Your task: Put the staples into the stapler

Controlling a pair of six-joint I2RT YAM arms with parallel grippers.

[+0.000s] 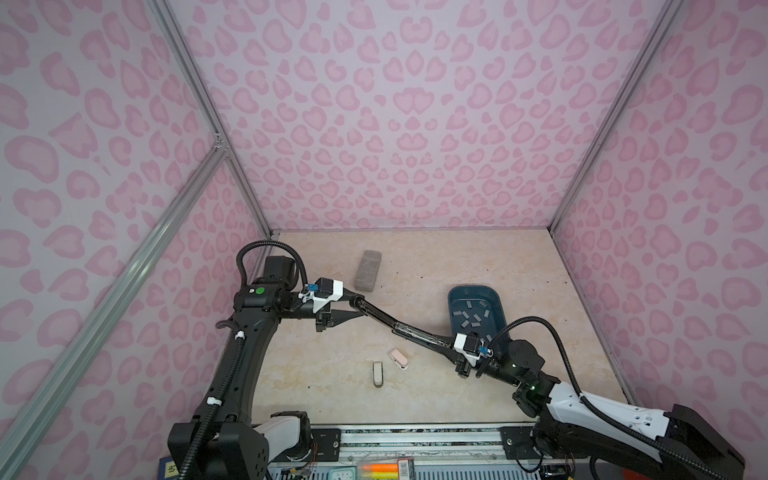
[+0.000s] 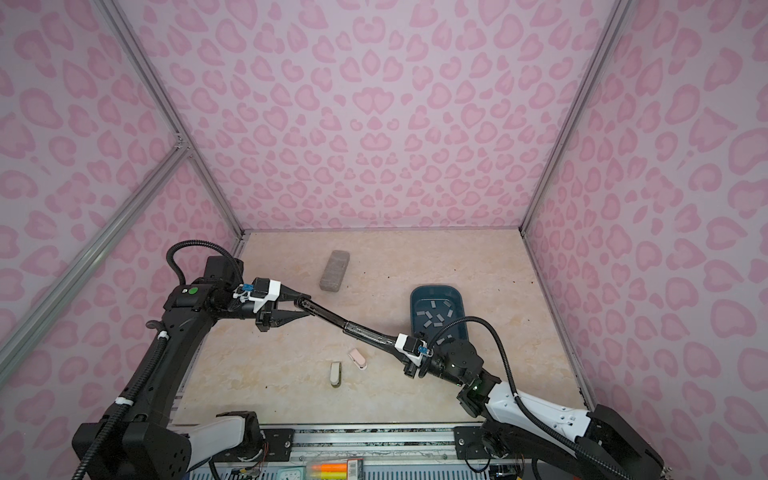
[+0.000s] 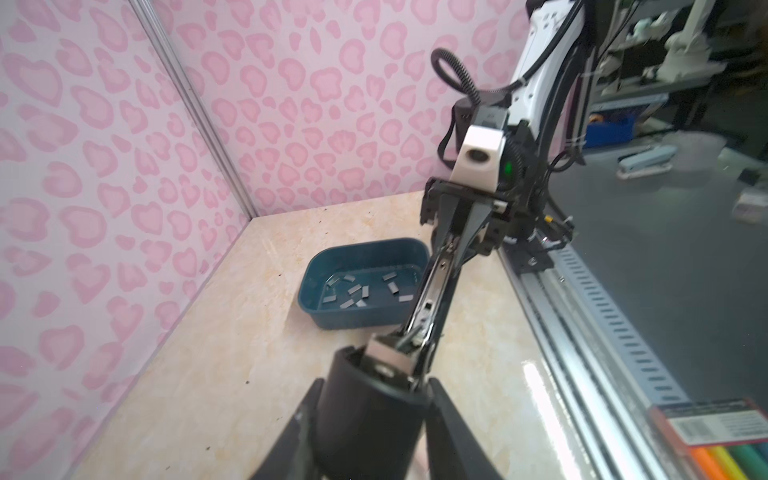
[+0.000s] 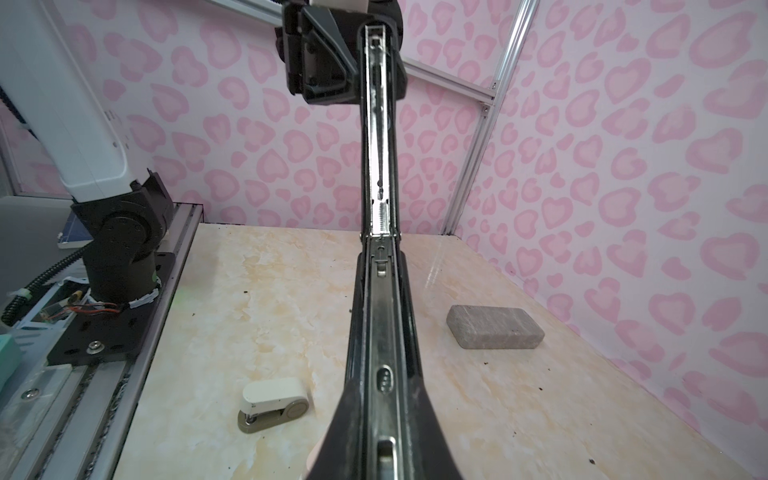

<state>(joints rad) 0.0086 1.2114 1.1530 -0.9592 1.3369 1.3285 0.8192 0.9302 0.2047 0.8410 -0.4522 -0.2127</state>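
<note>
A long black stapler [image 1: 399, 326], unfolded flat with its metal staple channel [image 4: 380, 291] showing, hangs above the table between both arms. My right gripper [image 1: 440, 343] is shut on one end of it [image 4: 384, 386]. My left gripper [image 2: 308, 304] stands open around the other end, a finger on each side of the black cap [image 3: 374, 386], with a small gap showing beside one finger. The staples [image 1: 473, 318], several short grey strips, lie loose in a dark teal tray [image 3: 353, 322] beyond the stapler, toward the right wall.
A grey speckled block [image 1: 368, 270] lies at the back left of the marble table. A small beige stapler [image 1: 378, 374] and a small pink one [image 1: 400, 358] sit near the front middle. A metal rail [image 1: 415, 432] runs along the front edge.
</note>
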